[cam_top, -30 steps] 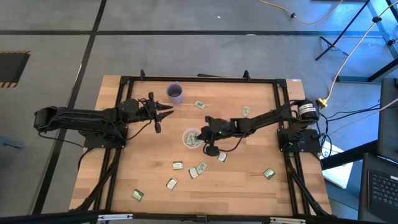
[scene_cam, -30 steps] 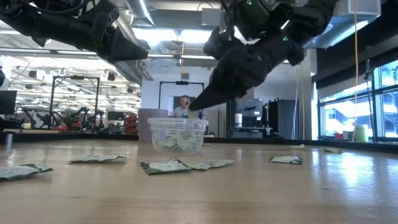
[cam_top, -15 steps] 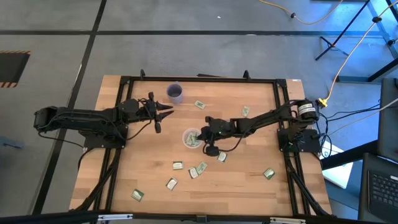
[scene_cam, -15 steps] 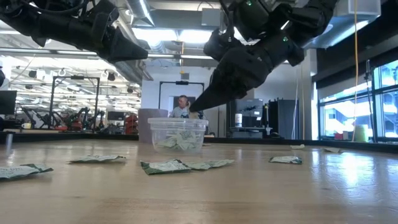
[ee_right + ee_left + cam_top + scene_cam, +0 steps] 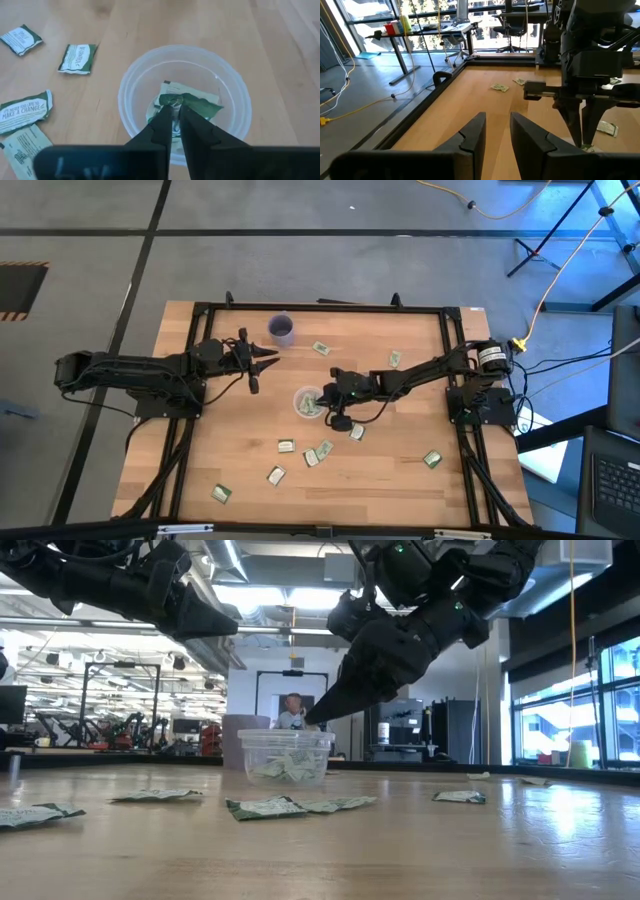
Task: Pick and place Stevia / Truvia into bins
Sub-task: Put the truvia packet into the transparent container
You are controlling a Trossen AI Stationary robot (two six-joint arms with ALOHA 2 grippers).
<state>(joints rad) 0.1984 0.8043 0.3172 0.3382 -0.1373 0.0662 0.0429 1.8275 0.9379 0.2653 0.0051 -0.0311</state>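
Right gripper point(image 5: 176, 116) poised over the round clear plastic cup point(image 5: 131, 90)

On the pale wooden table point(image 5: 390, 470), flat green-and-white paper sachets point(image 5: 187, 102) are seen heaped inside the cup, others scattered nearby; the fingers are parted narrowly, nothing gripped. The left gripper point(image 5: 262, 360), slightly open, is held near the purple cup point(image 5: 283, 330).

Green-and-white sachets point(image 5: 187, 102), clear whitish cup point(image 5: 131, 85), purple cup point(image 5: 283, 330)

The small round clear plastic cup point(image 5: 308, 402) sits mid-counter point(image 5: 400, 470) with green-and-white paper sachets point(image 5: 186, 102) inside; the right hand point(image 5: 322, 395) hangs over it.
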